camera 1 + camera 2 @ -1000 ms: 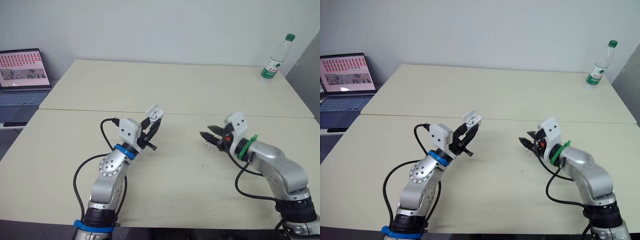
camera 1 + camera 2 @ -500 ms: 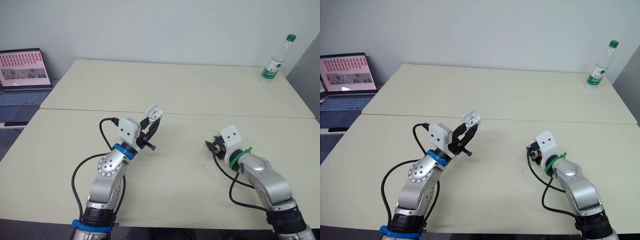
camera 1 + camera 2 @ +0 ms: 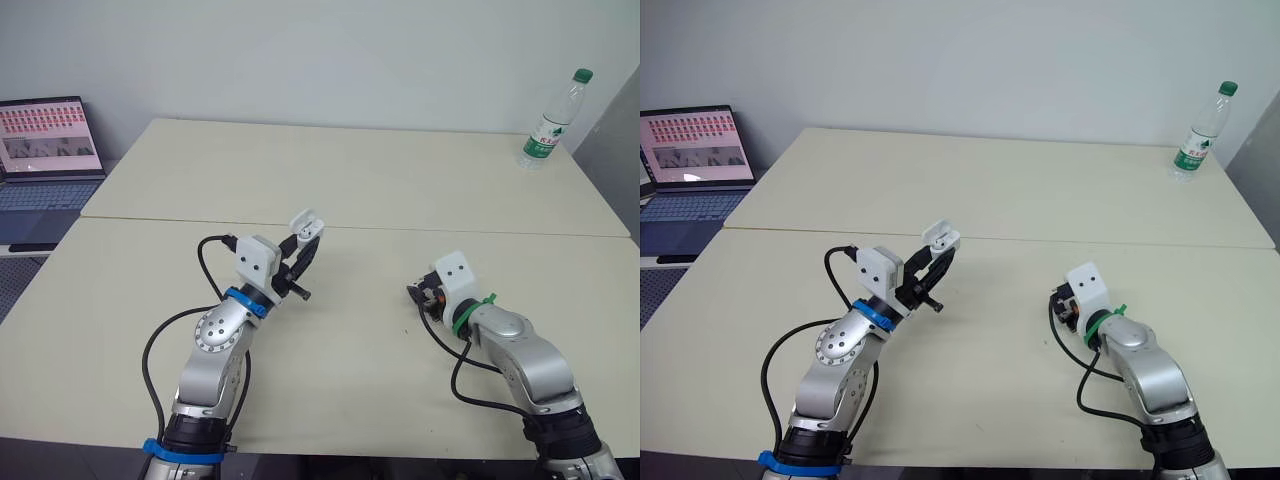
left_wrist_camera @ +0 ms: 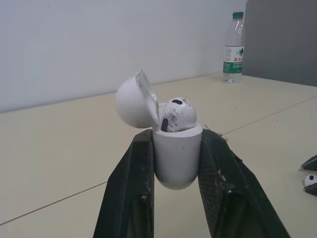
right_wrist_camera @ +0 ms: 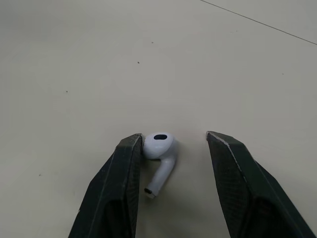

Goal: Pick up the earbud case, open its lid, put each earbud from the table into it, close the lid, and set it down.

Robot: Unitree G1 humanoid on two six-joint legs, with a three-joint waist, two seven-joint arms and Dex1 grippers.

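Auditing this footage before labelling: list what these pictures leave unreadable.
Head views: loose earbud hidden beneath the right gripper.
Left wrist view: second slot of the earbud case, behind the seated earbud.
Head views: water bottle label, too small.
Head views: laptop, cut by the left edge.

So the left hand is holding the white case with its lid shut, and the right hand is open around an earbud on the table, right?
Not shut: the left wrist view shows the lid flipped open on the case in the left hand. The rest holds: the right hand is open around the earbud on the table.
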